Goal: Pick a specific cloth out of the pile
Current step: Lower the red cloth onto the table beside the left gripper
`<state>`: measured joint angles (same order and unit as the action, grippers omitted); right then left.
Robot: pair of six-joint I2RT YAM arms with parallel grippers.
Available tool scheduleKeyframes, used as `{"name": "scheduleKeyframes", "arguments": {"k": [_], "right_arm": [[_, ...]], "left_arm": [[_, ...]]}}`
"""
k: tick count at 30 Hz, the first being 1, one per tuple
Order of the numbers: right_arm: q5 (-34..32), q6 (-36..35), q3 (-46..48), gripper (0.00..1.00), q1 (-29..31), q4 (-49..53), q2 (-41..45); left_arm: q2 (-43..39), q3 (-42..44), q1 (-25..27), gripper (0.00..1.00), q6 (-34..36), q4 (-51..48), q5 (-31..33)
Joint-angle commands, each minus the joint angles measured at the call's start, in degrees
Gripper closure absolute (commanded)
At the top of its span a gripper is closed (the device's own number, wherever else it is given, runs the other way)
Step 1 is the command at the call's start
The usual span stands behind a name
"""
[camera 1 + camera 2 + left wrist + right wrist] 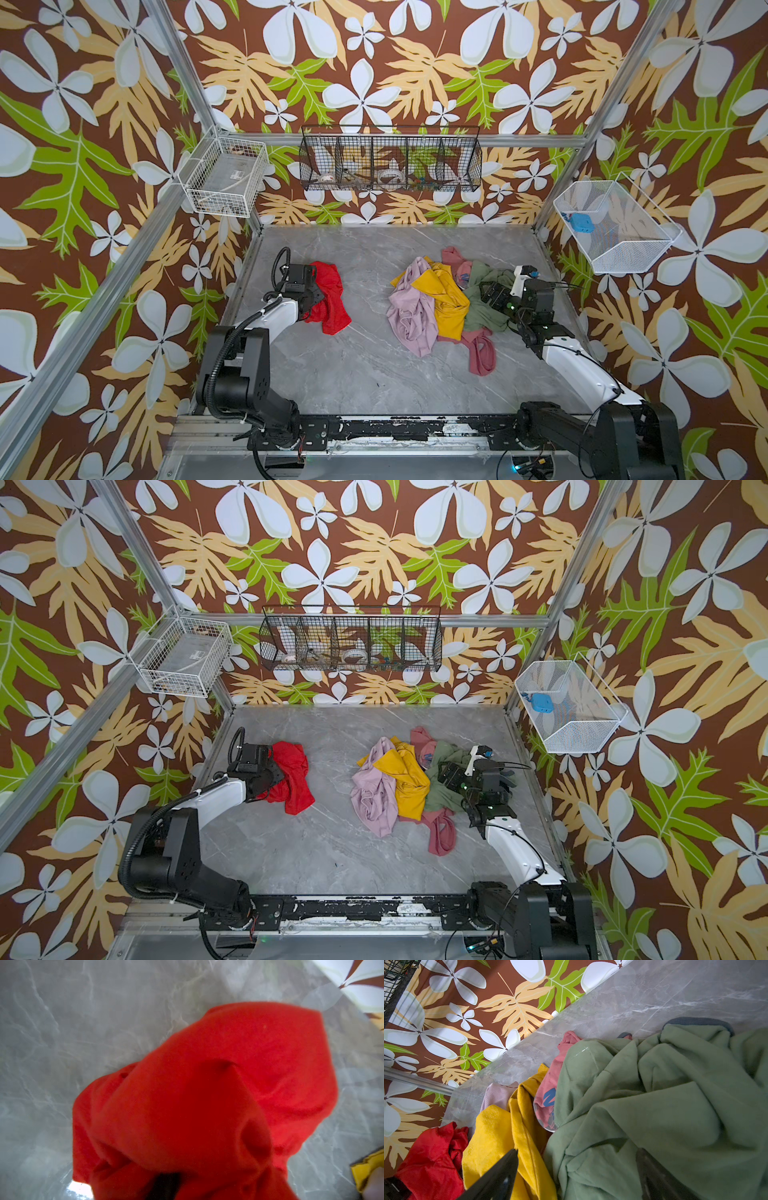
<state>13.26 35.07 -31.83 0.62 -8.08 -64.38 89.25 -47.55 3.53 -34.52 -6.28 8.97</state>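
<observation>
Red cloth [331,299] lies on the worktop [365,374], bunched over the left jaws; we cannot tell their state. The pile [442,309] sits well apart, beneath the right jaws, which stand spread over its green garment [654,1105].

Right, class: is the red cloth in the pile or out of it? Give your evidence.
Out. The red cloth lies crumpled alone on the left, with bare table between it and the pile.
</observation>
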Motion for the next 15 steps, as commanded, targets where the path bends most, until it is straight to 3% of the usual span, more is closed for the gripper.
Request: {"name": "scheduleKeyframes", "arguments": {"k": [1, 5, 8, 15], "right_arm": [[-0.99, -0.74, 0.2, 0.12, 0.08, -0.36, 0.31], [-1.3, -0.98, 0.5, 0.12, 0.03, -0.61, 0.14], [-1.3, -1.02, 0.52, 0.11, 0.08, -1.06, -0.31], [-1.63, -2.27, -0.33, 0.11, 0.01, -0.52, -1.15]], "left_arm": [[0.57, -0.44, -0.1, 0.59, 0.58, -3.64, 1.22], [-0.71, -0.83, 0.61, 0.37, 1.9, -5.98, 3.25], [-2.47, -1.6, 2.27, 0.26, 3.06, -7.73, 6.44], [-6.37, -5.39, 3.85, 0.21, 3.76, -14.24, 11.76]]}}
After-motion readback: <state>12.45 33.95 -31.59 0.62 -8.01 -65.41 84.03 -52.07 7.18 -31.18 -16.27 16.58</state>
